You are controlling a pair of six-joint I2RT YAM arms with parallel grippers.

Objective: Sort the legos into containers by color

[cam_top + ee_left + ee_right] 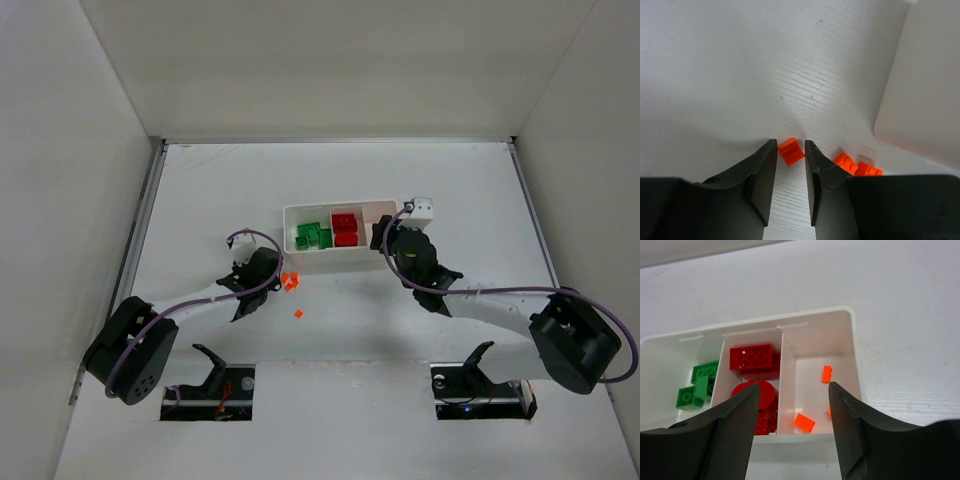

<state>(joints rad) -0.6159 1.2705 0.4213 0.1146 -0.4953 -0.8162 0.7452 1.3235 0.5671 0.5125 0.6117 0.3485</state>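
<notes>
Two white arms, black joints, looping purple cables, black wedge-shaped fingers.

Loose bricks lie on the table just before the left end of the tray, others inside its compartments.

The right pincer hangs at the near side of the white tray on the bench, its fingers spread with nothing between them. Green bricks lie in the left compartment, red bricks in the middle one, and small orange bits in the right one.
</notes>
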